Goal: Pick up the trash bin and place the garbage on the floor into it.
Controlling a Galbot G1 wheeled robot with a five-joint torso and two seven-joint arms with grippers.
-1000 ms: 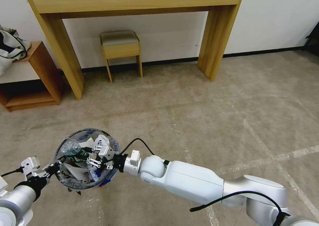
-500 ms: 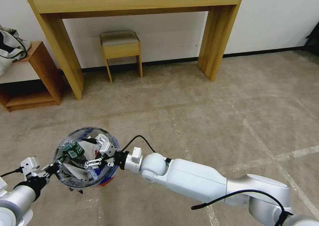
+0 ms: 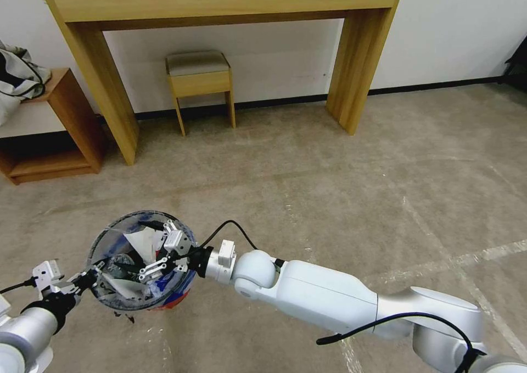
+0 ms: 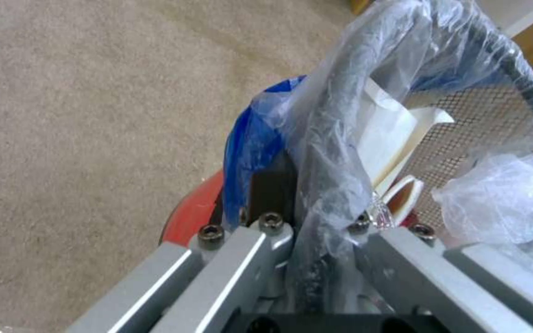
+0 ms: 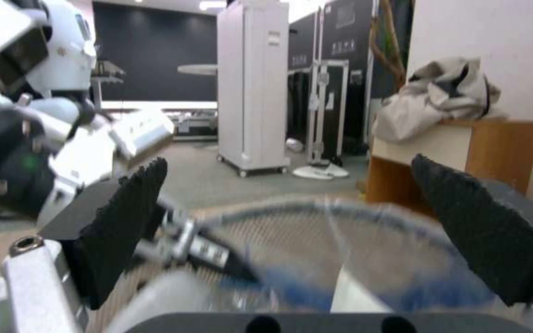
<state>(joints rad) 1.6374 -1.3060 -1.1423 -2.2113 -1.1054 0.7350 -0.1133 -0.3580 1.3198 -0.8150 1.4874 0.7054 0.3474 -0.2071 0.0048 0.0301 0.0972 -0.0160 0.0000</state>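
The trash bin (image 3: 164, 296), red-based with a dark rim and a clear-and-blue liner, hangs just above the floor (image 3: 329, 197) at the lower left. My left gripper (image 3: 89, 278) is shut on its near-left rim; the left wrist view shows the left gripper (image 4: 316, 226) clamping rim (image 4: 334, 115) and plastic together. My right gripper (image 3: 156, 255) reaches in from the right and hovers open over the bin's mouth, nothing between its black pads (image 5: 127, 222). Garbage lies inside: white paper (image 3: 137, 238), a white insole (image 4: 390, 134) and crumpled clear plastic (image 4: 501, 199).
A wooden console table (image 3: 219, 0) stands against the far wall with a small stool (image 3: 200, 79) under it. A low wooden shelf (image 3: 66, 120) with a grey bag sits at the left. Whitish tape lines (image 3: 455, 260) cross the open carpet to the right.
The green-labelled bottle seen near the bin's top by the right gripper's fingers has sunk among the litter. The right gripper has shifted slightly over the bin. The left gripper keeps its hold.
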